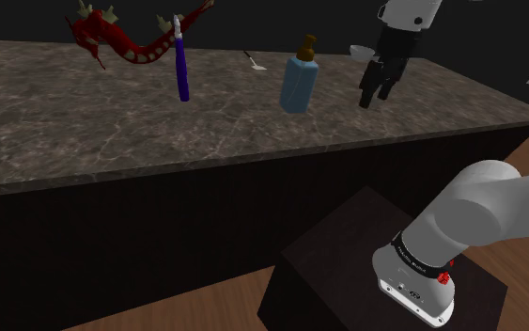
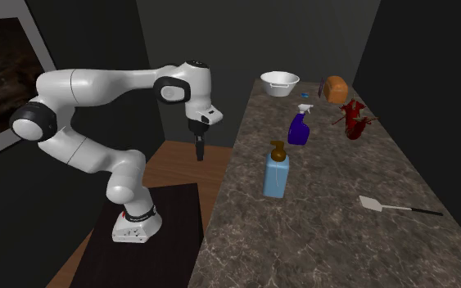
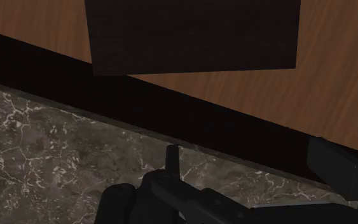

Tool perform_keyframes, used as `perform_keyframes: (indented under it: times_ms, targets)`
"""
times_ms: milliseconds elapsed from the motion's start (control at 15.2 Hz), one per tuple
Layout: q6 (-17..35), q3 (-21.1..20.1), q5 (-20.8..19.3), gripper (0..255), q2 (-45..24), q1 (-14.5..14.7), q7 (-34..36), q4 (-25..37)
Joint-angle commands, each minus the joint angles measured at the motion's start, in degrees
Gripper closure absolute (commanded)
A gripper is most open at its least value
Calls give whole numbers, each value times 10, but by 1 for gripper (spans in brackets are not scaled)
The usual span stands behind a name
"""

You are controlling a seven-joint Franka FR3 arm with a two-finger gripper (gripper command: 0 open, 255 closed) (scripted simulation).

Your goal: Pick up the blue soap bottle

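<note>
The blue soap bottle [image 1: 299, 85] with a brown pump top stands upright on the dark marble counter [image 1: 84, 122], a little in from its front edge. In the second exterior view the bottle [image 2: 275, 173] is at mid-counter. My black gripper [image 1: 376, 95] hangs pointing down to the shoulder view's right of the bottle, apart from it. Seen from across, the gripper [image 2: 199, 152] is by the counter's edge on the arm's side, above counter height. Its fingers [image 3: 171, 162] stand apart with nothing between them, over the counter's edge.
A purple spray bottle [image 1: 182, 68], a red dragon toy [image 1: 126, 39], a spatula [image 1: 253, 62], a white bowl [image 2: 279, 83] and an orange object [image 2: 335, 88] share the counter. The dark stand [image 1: 365, 273] sits on the wooden floor below.
</note>
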State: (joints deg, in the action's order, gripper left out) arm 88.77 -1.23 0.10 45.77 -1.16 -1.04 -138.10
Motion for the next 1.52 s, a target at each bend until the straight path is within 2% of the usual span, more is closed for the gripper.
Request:
perform_keyframes:
  times_ms: [0, 330, 726, 1056, 1386, 1452]
  targets:
    - [0, 0, 0, 0, 0, 0, 0, 0]
    - [23, 11, -9, 0, -108, -7, -12, 96]
    - [27, 23, -14, 0, -234, -13, -26, 230]
    - [10, 32, -13, 0, -340, -17, -38, 362]
    - [-26, 40, -8, 0, -455, -22, -50, 523]
    - [-30, 41, -8, 0, -464, -23, -51, 538]
